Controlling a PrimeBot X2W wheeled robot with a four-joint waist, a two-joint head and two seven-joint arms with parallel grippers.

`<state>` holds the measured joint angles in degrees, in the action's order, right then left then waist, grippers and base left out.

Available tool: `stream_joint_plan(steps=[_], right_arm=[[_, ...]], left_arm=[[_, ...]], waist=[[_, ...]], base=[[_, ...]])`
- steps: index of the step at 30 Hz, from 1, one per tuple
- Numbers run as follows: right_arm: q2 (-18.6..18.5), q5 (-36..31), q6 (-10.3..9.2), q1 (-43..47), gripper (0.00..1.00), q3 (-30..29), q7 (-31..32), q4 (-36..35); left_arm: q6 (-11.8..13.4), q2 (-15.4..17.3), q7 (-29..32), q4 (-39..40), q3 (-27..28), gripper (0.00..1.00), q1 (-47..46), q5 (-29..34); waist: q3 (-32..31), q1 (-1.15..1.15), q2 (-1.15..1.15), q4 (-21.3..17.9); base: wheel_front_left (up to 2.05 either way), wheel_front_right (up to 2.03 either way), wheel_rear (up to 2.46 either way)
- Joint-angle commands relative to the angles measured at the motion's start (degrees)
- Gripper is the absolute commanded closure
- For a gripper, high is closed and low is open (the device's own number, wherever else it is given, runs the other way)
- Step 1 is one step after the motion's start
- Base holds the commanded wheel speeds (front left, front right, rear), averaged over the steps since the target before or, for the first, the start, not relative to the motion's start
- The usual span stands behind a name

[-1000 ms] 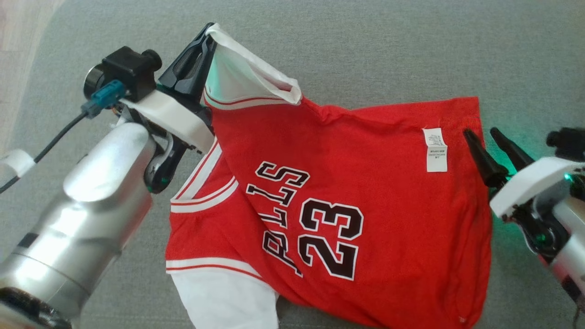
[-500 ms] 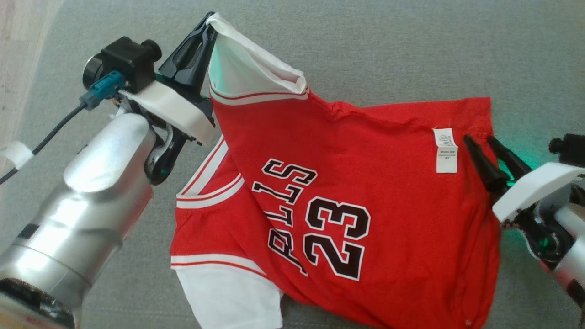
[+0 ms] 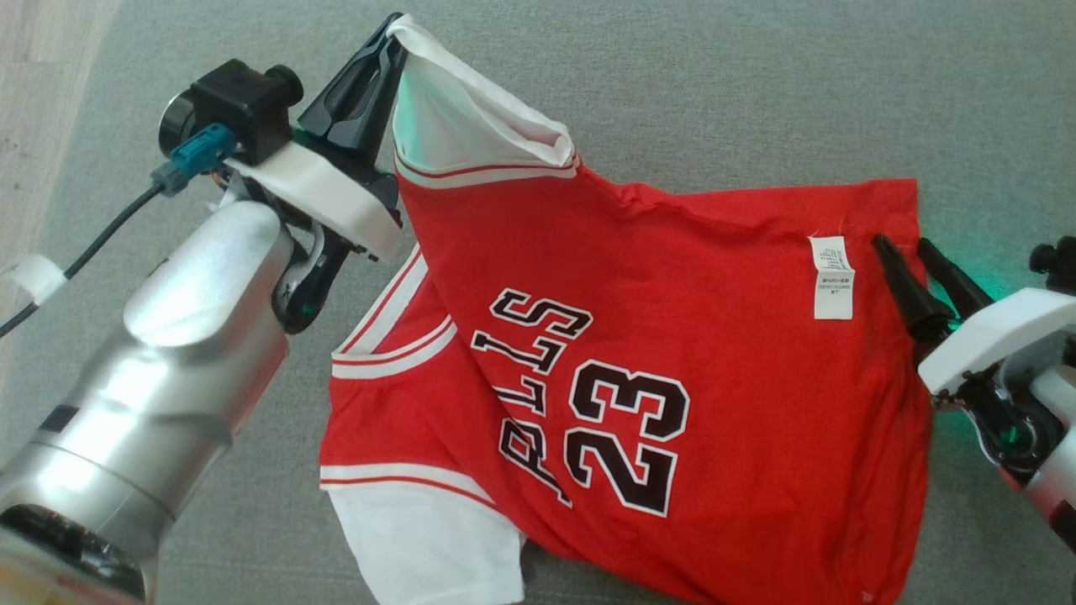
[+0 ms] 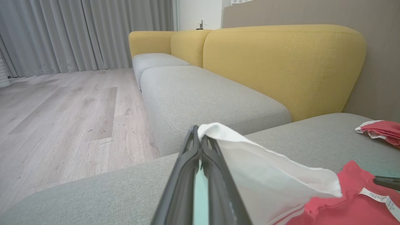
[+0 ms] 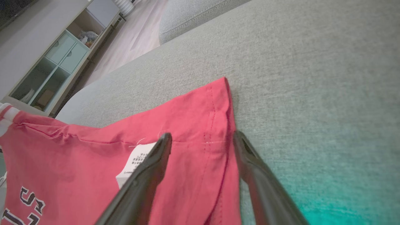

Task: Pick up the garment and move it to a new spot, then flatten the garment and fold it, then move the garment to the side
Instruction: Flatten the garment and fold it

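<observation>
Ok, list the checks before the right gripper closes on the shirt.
1. The left gripper shut on the white sleeve: ok.
2. The right gripper open: ok.
3. The hem lined up between its jaws: ok.
4. One jaw under the hem: cannot tell.
5. The shirt lying flat on the sofa: not ok, one side is lifted and folded over.

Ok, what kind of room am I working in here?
Most likely a home living room: a grey sofa with yellow backrests, a wood-plank floor and long grey curtains.
</observation>
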<state>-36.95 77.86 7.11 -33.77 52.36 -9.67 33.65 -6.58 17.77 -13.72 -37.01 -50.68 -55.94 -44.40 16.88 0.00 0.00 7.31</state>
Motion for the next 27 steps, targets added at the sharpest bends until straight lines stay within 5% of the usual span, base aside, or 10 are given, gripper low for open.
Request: stream_joint_plan(steps=[1,3,8,12,18,27], right_arm=[[-1.86,0.65,0.37,0.12,0.18,1.01,-0.71,-0.80],[-1.94,0.92,0.37,-0.10,0.48,1.52,-1.02,-0.81],[-2.10,1.40,0.37,-0.92,0.61,2.70,-1.60,-0.34],[-2.10,1.68,0.37,-1.53,1.00,3.70,-2.00,0.01],[-3.67,-0.09,0.37,-3.39,1.00,3.85,-4.32,-0.55],[-12.34,-5.53,0.37,-17.64,1.00,0.91,-4.78,-7.13]], left_arm=[[-0.11,1.70,-0.62,0.69,1.85,1.00,-3.21,-0.22],[-0.15,1.69,-0.68,0.62,1.84,1.00,-3.23,-0.25],[-0.24,1.61,-0.78,0.34,1.72,1.00,-3.40,-0.30],[-0.30,1.54,-0.84,0.04,1.52,1.00,-3.44,-0.31],[-0.37,2.32,-1.05,0.19,2.12,1.00,-3.45,-0.03],[-0.21,6.82,-1.05,3.27,5.67,1.00,-13.52,3.67]], waist=[[0.02,0.00,0.00,-0.01],[0.08,0.00,0.00,0.03],[0.37,0.00,0.00,0.28],[0.38,0.00,0.00,0.49],[-0.94,0.00,0.00,-0.24],[0.09,0.00,0.00,-3.21]], base=[[0.00,0.00,0.00],[0.00,0.00,0.00],[0.00,0.00,0.00],[0.00,0.00,0.00],[0.00,0.00,0.00],[0.00,0.00,0.00]])
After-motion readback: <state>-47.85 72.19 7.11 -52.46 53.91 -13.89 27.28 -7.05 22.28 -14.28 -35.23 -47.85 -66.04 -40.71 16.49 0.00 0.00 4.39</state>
